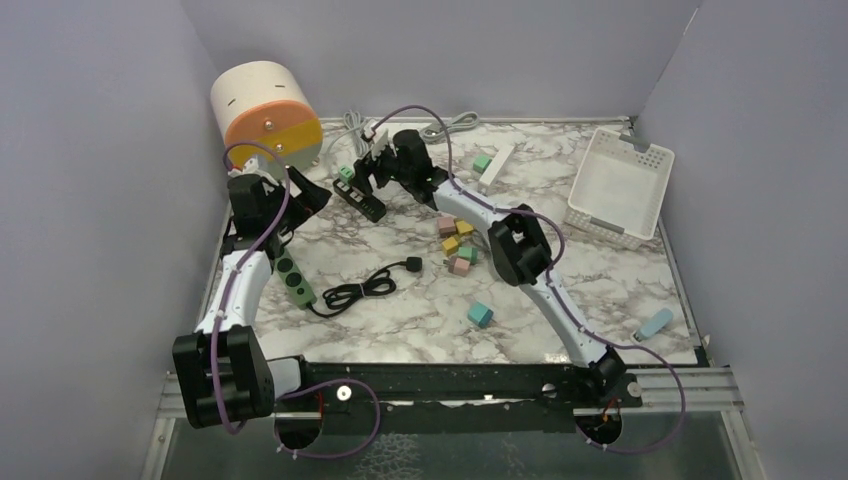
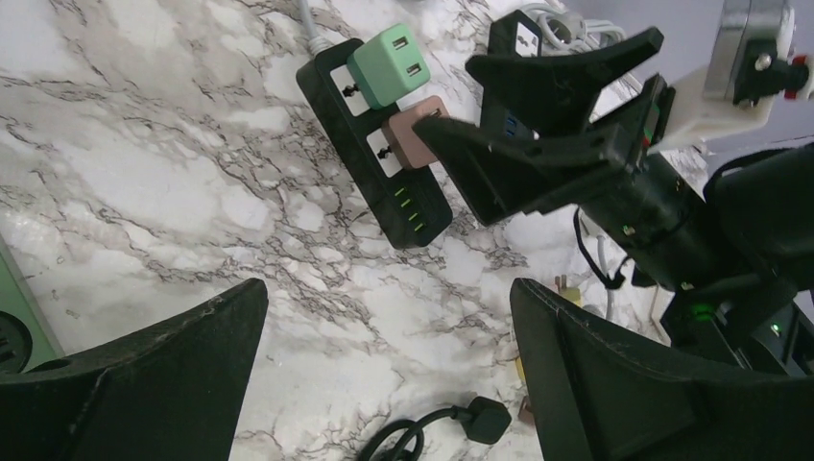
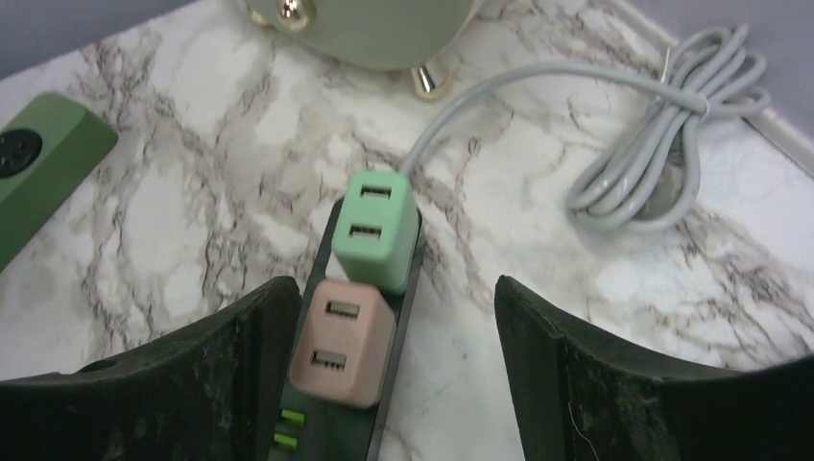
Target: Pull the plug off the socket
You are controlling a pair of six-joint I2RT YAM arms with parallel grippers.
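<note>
A black power strip (image 3: 326, 437) lies at the back of the table, also in the top view (image 1: 362, 198) and the left wrist view (image 2: 408, 206). A green plug (image 3: 376, 229) and a pink plug (image 3: 343, 338) sit side by side in its sockets. My right gripper (image 3: 391, 288) is open and hovers over the strip. Its left finger is beside the pink plug and its right finger is over bare table. My left gripper (image 2: 389, 336) is open and empty, to the left of the strip over bare marble. It sees the right gripper's fingers (image 2: 538, 125) just above the pink plug (image 2: 418, 134).
A green power strip (image 1: 296, 278) with a black cable and plug (image 1: 412, 265) lies front left. A round orange-and-cream drum (image 1: 265, 110) stands back left. A coiled grey cable (image 3: 653, 163) lies behind the strip. Small blocks (image 1: 457, 240) lie mid-table, and a white basket (image 1: 620, 180) stands at the right.
</note>
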